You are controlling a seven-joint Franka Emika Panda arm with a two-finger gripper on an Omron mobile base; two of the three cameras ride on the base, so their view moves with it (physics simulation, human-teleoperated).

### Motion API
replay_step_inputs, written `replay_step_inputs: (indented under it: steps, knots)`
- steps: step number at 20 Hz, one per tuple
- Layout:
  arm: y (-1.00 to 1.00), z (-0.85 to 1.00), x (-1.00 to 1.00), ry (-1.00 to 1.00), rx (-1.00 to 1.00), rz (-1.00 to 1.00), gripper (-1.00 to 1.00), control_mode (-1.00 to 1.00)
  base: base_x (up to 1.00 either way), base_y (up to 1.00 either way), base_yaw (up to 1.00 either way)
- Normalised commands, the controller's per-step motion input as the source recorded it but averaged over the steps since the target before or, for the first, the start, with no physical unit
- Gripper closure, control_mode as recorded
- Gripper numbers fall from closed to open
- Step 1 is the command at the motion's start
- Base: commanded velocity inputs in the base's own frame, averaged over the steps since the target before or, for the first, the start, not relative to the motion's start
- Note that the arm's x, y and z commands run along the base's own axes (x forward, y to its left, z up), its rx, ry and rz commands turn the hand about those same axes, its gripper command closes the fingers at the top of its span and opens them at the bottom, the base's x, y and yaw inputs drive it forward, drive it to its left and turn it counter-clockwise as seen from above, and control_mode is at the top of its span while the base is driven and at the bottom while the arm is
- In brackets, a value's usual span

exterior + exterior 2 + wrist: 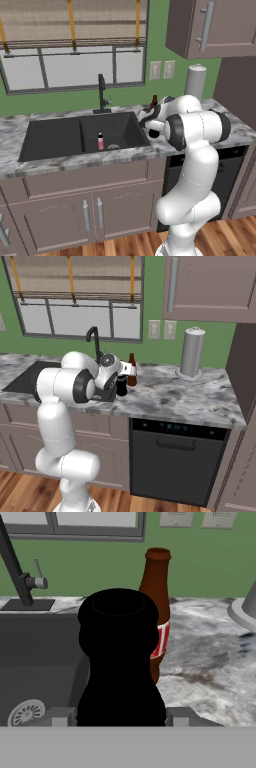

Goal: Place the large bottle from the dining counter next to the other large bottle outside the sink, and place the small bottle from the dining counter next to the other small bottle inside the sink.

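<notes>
The hand [118, 719], half-open, grips the black bottle [119, 662] above the bench [210, 657]; the brown bottle [159, 587] at its one o'clock could topple if nudged.

Black bottle [119, 662] hides brown bottle's [159, 587] lower left; arm hides black bottle's top.
</notes>
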Motion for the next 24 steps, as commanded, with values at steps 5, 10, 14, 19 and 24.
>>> replay_step_inputs:
  steps: [5, 10, 14, 19, 24]
  knots:
    - [0.00, -0.18, 0.00, 0.00, 0.00, 0.00, 1.00, -1.00, 0.00, 0.00, 0.00]
    - [0.00, -0.22, 0.01, 0.00, 0.00, 0.00, 1.00, -1.00, 0.00, 0.00, 0.00]
    - [0.00, -0.19, 0.00, 0.00, 0.00, 0.00, 1.00, -1.00, 0.00, 0.00, 0.00]
    - [-0.02, -0.16, 0.00, 0.00, 0.00, 0.00, 1.00, -1.00, 0.00, 0.00, 0.00]
    - [-0.02, -0.16, 0.00, 0.00, 0.00, 0.00, 1.00, -1.00, 0.00, 0.00, 0.00]
